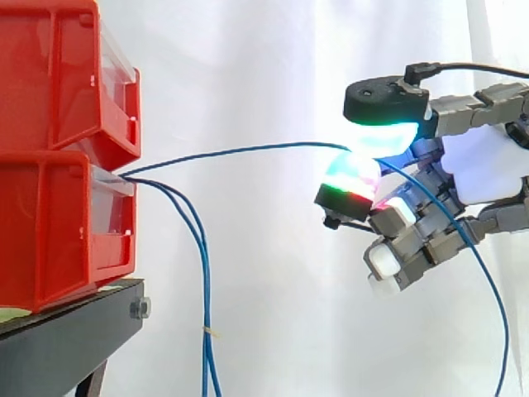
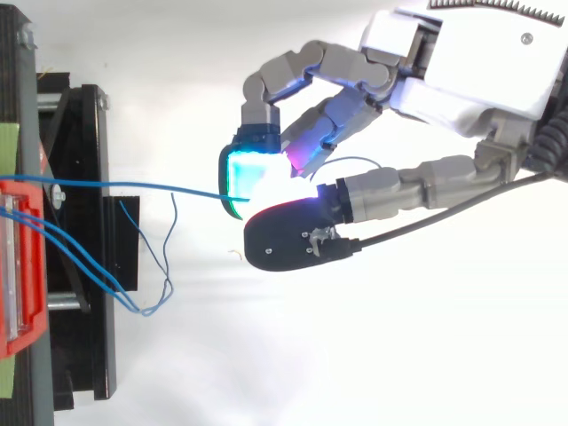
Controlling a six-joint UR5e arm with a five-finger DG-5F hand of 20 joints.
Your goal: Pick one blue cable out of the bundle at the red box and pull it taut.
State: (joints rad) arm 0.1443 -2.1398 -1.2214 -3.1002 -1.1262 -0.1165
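A plain white curtain [image 1: 264,66] forms the backdrop. At the left edge of the side view, two red plastic storage bins [image 1: 50,124] are stacked on a black metal stand [image 1: 58,331]. A grey and white robot hand [image 1: 488,165] reaches in from the right, well apart from the bins and level with the gap between them.

Its thumb and one glowing fingertip [image 1: 388,136], lit cyan, green and red, are closed together in a pinch on a single thin blue cable [image 1: 248,150]. The remaining fingers are curled loosely below and hold nothing. The pinched cable runs from the front opening of the lower bin across open air to the pinch in a shallow upward bow. Past the pinch it drops away beneath the hand.

Two more loose blue cables [image 1: 202,273] leave the same opening and hang down beside the stand.

Judged from this, one cable is already separated and gripped, and the pulling step is unfinished, since the span bows. The next move calls for drawing the hand further from the bins until the bow straightens, keeping the pinch firm so the cable cannot slide through.
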